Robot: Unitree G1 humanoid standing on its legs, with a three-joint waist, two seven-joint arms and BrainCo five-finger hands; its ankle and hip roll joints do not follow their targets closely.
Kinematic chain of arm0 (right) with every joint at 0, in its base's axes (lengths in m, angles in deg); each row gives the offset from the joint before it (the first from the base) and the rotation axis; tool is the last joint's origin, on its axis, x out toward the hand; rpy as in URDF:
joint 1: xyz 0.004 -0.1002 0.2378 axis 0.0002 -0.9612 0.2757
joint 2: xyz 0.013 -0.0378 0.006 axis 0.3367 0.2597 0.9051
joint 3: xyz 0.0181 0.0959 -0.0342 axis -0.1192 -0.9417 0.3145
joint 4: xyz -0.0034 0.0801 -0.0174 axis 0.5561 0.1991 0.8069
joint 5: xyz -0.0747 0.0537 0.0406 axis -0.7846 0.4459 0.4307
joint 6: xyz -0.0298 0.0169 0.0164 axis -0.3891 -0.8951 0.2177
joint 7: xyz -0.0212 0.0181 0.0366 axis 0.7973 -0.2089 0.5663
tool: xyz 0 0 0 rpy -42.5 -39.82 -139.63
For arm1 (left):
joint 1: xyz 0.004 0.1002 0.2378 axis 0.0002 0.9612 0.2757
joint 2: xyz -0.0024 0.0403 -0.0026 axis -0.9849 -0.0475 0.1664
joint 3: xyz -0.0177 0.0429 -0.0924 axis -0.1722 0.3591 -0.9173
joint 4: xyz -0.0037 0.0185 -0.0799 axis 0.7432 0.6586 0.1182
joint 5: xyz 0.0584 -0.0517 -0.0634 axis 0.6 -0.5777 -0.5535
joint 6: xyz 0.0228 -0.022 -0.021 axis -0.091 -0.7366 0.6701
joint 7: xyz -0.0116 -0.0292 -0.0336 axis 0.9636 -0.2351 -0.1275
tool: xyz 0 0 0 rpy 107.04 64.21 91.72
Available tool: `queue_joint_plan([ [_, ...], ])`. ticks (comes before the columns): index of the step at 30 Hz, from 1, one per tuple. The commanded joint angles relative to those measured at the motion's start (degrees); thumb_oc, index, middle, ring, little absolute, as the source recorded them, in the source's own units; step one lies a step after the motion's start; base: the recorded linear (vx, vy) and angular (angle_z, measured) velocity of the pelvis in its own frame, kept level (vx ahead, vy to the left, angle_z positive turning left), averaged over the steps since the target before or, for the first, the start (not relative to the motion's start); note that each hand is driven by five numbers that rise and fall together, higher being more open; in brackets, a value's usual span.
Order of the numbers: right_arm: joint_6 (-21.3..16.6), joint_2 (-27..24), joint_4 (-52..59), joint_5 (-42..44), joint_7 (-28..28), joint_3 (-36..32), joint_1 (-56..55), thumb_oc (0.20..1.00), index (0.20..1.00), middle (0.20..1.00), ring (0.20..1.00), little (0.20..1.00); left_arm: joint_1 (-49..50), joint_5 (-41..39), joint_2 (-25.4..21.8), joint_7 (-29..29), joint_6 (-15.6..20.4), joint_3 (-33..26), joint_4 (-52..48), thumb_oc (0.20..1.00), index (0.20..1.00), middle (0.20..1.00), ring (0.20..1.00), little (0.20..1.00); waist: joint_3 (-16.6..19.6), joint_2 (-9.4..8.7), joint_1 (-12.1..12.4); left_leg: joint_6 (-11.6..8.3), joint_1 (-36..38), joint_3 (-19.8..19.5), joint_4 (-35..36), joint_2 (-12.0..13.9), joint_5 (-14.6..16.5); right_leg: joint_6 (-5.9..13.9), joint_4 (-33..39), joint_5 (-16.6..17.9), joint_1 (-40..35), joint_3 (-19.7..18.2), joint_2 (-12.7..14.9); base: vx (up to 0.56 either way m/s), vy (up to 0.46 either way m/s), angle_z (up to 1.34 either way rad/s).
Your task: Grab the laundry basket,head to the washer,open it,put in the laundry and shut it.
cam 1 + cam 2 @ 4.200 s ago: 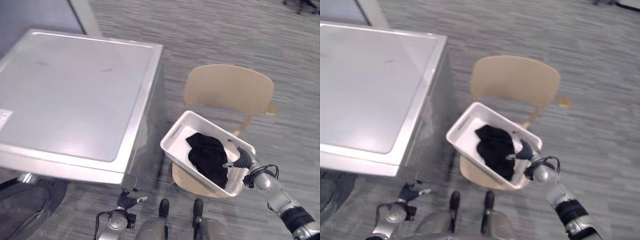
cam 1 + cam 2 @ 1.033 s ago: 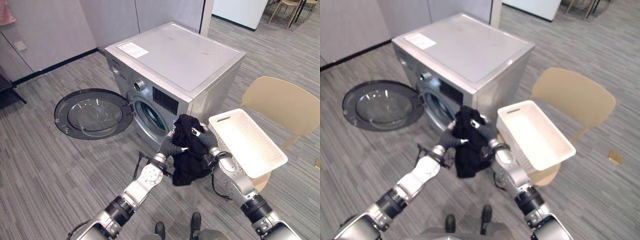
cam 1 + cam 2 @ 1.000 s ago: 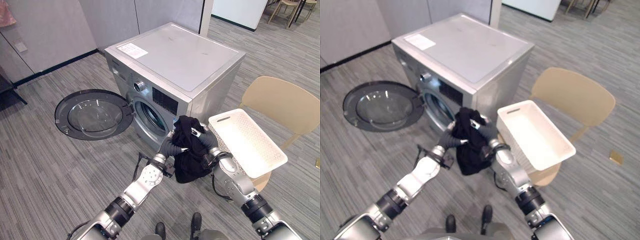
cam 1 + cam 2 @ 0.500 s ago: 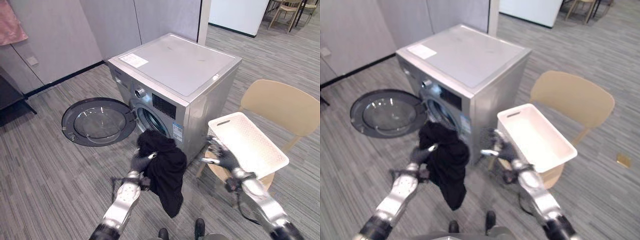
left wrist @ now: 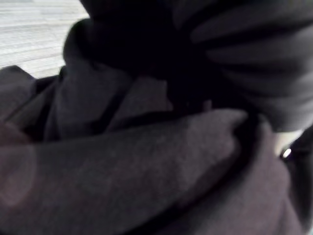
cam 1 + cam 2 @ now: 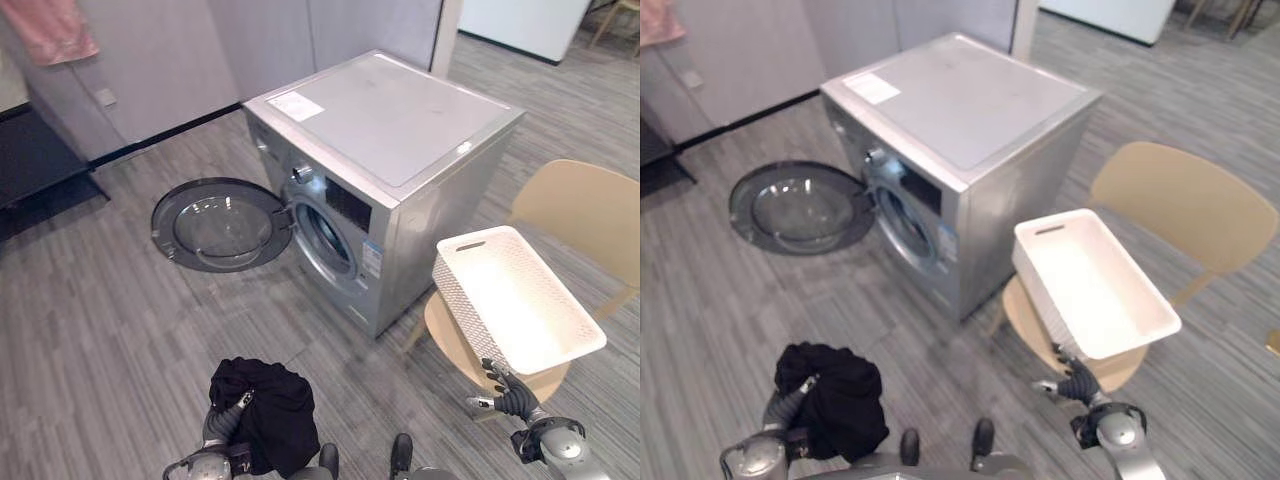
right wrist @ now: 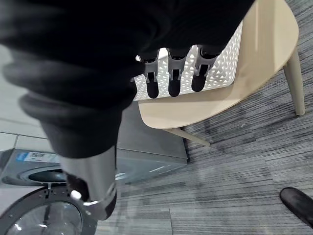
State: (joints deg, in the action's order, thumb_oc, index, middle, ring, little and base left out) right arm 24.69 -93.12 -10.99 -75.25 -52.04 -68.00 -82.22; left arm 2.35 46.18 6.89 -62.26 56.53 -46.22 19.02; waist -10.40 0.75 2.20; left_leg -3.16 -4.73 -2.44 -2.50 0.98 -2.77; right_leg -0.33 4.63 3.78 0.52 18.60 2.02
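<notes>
Higher now than a moment ago, the black laundry (image 6: 268, 415) hangs bunched near the floor, well in front of the washer (image 6: 385, 180). Left hand (image 6: 226, 420) has its fingers curled into the cloth. Right hand (image 6: 508, 397) holds nothing, its fingers loose, just under the white basket (image 6: 515, 298) on the tan chair (image 6: 580, 215). Washer's round door (image 6: 222, 222) stands open.

Grey striped floor (image 6: 90, 300), grey walls (image 6: 170, 60) (wooden chair (image 6: 585, 215) nearby).
</notes>
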Motion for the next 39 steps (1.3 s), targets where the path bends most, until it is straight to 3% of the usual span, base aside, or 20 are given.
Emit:
queue_joint_plan([
  [1, -1.7, 0.3, 0.9, -2.8, -3.0, 1.2, 5.6, 1.000, 1.000, 1.000, 1.000, 1.000, -2.9, -0.9, -3.6, 1.4, 2.7, -2.6, -4.2, 0.200, 0.200, 0.200, 0.200, 0.200, -2.4, -3.80, 1.3, 0.28, -3.8, 10.5, -2.1, 2.2, 1.1, 3.73, -4.1, -9.5, -3.6, -1.2, 3.2, 0.05, 0.047, 1.12],
  [6, -0.8, 0.9, -0.4, -4.5, -5.1, 2.5, 6.9, 1.000, 1.000, 1.000, 1.000, 1.000, -4.4, 0.6, -3.4, 2.5, 2.7, -1.6, -3.1, 0.200, 0.200, 0.200, 0.200, 0.200, -2.3, -4.00, 1.2, -1.14, -6.5, 18.9, 0.8, 6.3, -1.4, 4.84, -4.6, -11.1, -6.3, 5.7, 5.6, 0.17, 0.119, 1.18],
  [9, -0.5, 1.6, -1.0, -5.5, -5.0, 3.0, 7.1, 1.000, 1.000, 1.000, 1.000, 1.000, -3.9, 0.8, -3.2, 2.1, 2.5, -1.4, -3.8, 0.200, 0.200, 0.200, 0.200, 0.200, -1.6, -3.46, 1.3, -0.90, -4.6, 20.3, 2.9, 7.0, -1.6, 5.26, -5.8, -12.0, -7.2, 7.7, 6.1, 0.22, 0.199, 0.61],
  [12, -0.3, 2.8, -0.5, -5.9, -4.7, 3.7, 7.7, 1.000, 1.000, 1.000, 1.000, 1.000, -3.8, 2.0, -3.7, 1.3, 2.0, -0.7, -4.0, 0.200, 0.200, 0.200, 0.200, 0.200, -0.7, -4.71, 1.7, 0.58, -5.1, 19.0, 0.0, 4.8, 0.7, 6.36, -8.2, -11.9, -8.7, 8.1, 9.0, 0.28, 0.230, 0.40],
  [13, -0.2, 3.6, -0.3, -5.9, -4.7, 4.5, 8.4, 1.000, 1.000, 1.000, 1.000, 1.000, -3.9, 2.5, -4.6, 1.2, 1.9, -0.6, -4.4, 0.200, 0.200, 0.200, 0.200, 0.200, -1.1, -5.71, 2.2, 2.10, -4.7, 18.3, -1.3, 3.3, 2.9, 6.97, -12.7, -10.8, -7.3, 6.5, 11.2, 0.36, 0.331, 0.36],
  [15, -0.2, 4.2, 0.3, -6.2, -4.6, 5.4, 9.5, 1.000, 1.000, 1.000, 1.000, 1.000, -5.0, 3.6, -6.2, 0.9, 1.7, 0.0, -4.8, 0.200, 0.200, 0.200, 0.200, 0.200, -1.9, -6.48, 2.4, 3.68, -4.1, 17.4, -2.2, 1.7, 4.7, 7.42, -18.5, -8.7, -4.9, 4.1, 12.7, 0.26, 0.247, 0.20],
  [16, -0.2, 4.5, 0.5, -6.1, -4.8, 5.7, 10.0, 1.000, 1.000, 1.000, 1.000, 1.000, -5.6, 4.2, -7.0, 1.1, 1.7, 0.3, -4.7, 0.200, 0.200, 0.200, 0.200, 0.200, -2.2, -6.66, 2.1, 4.47, -3.6, 16.7, -2.1, 0.9, 5.5, 7.68, -21.4, -7.7, -3.1, 1.8, 12.6, 0.22, 0.205, 0.29],
  [18, -0.4, 5.0, 1.5, -6.0, -4.8, 6.0, 10.4, 1.000, 1.000, 1.000, 1.000, 1.000, -6.5, 5.0, -7.6, 1.1, 1.7, 0.8, -5.2, 0.200, 0.200, 0.200, 0.200, 0.200, -3.1, -6.10, 0.8, 5.34, -1.4, 15.6, -0.8, 0.0, 6.4, 7.18, -26.1, -8.5, 2.8, -4.2, 9.5, 0.18, 0.196, 0.46],
  [19, -0.6, 4.9, 2.1, -5.5, -4.8, 6.1, 10.9, 1.000, 1.000, 1.000, 1.000, 1.000, -7.1, 4.9, -7.5, 1.0, 1.8, 1.3, -5.3, 0.200, 0.200, 0.200, 0.200, 0.200, -3.8, -5.25, 0.1, 5.64, -0.6, 15.7, -0.1, 0.2, 5.5, 5.98, -26.2, -8.7, 6.0, -5.7, 6.9, 0.15, 0.133, 0.35],
  [21, -0.6, 4.7, 2.3, -4.7, -4.7, 6.1, 10.8, 1.000, 1.000, 1.000, 1.000, 1.000, -7.7, 4.5, -7.2, 0.8, 1.9, 2.1, -5.2, 0.200, 0.200, 0.200, 0.200, 0.200, -5.0, -4.85, -1.5, 5.81, 2.0, 14.3, 0.8, -0.8, 6.3, 5.52, -23.6, -8.5, 9.8, -7.9, 3.8, 0.22, 0.085, 0.20],
  [27, -0.2, 5.0, 0.8, -4.5, -4.6, 5.8, 9.8, 1.000, 1.000, 1.000, 1.000, 1.000, -8.7, 4.9, -6.2, 0.1, 1.7, 3.3, -4.3, 0.200, 0.200, 0.200, 0.200, 0.200, -5.9, -5.49, -3.4, 5.84, 5.8, 11.5, 0.6, -2.8, 9.2, 6.79, -12.8, -3.3, 12.9, -7.2, 2.6, 0.24, -0.029, 0.20],
  [28, -0.3, 5.3, 0.1, -4.7, -4.6, 5.8, 9.4, 1.000, 1.000, 1.000, 1.000, 1.000, -8.8, 5.5, -6.1, 0.0, 1.7, 3.8, -4.1, 0.200, 0.200, 0.200, 0.200, 0.200, -5.8, -5.94, -3.6, 5.79, 6.6, 11.3, 0.2, -3.3, 10.1, 7.09, -11.6, -1.8, 14.3, -4.5, 3.5, 0.23, -0.107, 0.31],
  [30, -0.3, 5.3, 0.0, -4.8, -4.4, 5.5, 8.5, 1.000, 1.000, 1.000, 1.000, 1.000, -8.2, 6.5, -5.8, -1.0, 1.7, 4.3, -4.8, 0.200, 0.200, 0.200, 0.200, 0.200, -5.2, -6.05, -3.8, 5.58, 7.8, 10.9, -0.7, -3.5, 11.7, 6.76, -10.3, -2.1, 12.3, -2.4, 4.1, 0.30, -0.145, 0.36],
  [33, -0.8, 4.7, -1.1, -4.6, -4.7, 4.6, 7.1, 1.000, 1.000, 1.000, 1.000, 1.000, -6.9, 7.1, -4.9, -2.3, 1.4, 5.6, -5.0, 0.200, 0.200, 0.200, 0.200, 0.200, -2.9, -6.04, -5.6, 2.54, 7.7, 12.0, -8.4, -1.3, 14.2, 4.60, -8.5, -3.0, 7.7, -4.8, 2.7, 0.36, -0.184, 0.47],
  [34, -0.8, 4.7, -1.1, -4.6, -4.7, 4.6, 7.1, 1.000, 1.000, 1.000, 1.000, 1.000, -6.9, 7.1, -4.9, -2.3, 1.4, 5.7, -5.0, 0.200, 0.200, 0.200, 0.200, 0.200, -2.9, -5.99, -5.6, 2.52, 7.6, 12.0, -8.6, -1.3, 14.4, 4.58, -8.5, -3.0, 7.7, -4.7, 2.6, 0.22, -0.164, 0.66],
  [35, -0.7, 4.1, -0.7, -4.3, -4.6, 4.4, 7.1, 1.000, 1.000, 1.000, 1.000, 1.000, -6.6, 6.8, -4.4, -2.7, 1.3, 6.3, -5.3, 0.200, 0.200, 0.200, 0.200, 0.200, -2.8, -6.01, -5.4, 1.38, 5.3, 12.6, -17.0, 0.9, 12.1, 3.03, -7.4, -4.1, 5.1, -5.9, 1.2, 0.17, -0.139, 0.36],
  [36, -0.6, 3.7, -1.0, -4.1, -4.6, 4.3, 7.0, 1.000, 1.000, 1.000, 1.000, 1.000, -6.8, 6.9, -4.1, -2.8, 1.2, 6.8, -5.2, 0.200, 0.200, 0.200, 0.200, 0.200, -3.1, -6.12, -5.3, 1.18, 3.4, 12.4, -20.0, 1.7, 10.7, 2.34, -7.0, -4.8, 4.0, -6.4, 0.7, 0.20, -0.156, 0.03],
  [39, -0.4, 3.2, -1.5, -4.1, -5.1, 4.1, 7.5, 1.000, 1.000, 1.000, 1.000, 1.000, -7.5, 6.8, -3.9, -3.0, 1.0, 7.7, -5.5, 0.200, 0.200, 0.200, 0.200, 0.200, -3.5, -7.00, -4.7, 2.18, -1.4, 11.2, -18.4, 1.5, 10.8, 1.96, -6.1, -6.0, 2.0, -8.1, 0.8, 0.12, -0.032, -0.69],
])
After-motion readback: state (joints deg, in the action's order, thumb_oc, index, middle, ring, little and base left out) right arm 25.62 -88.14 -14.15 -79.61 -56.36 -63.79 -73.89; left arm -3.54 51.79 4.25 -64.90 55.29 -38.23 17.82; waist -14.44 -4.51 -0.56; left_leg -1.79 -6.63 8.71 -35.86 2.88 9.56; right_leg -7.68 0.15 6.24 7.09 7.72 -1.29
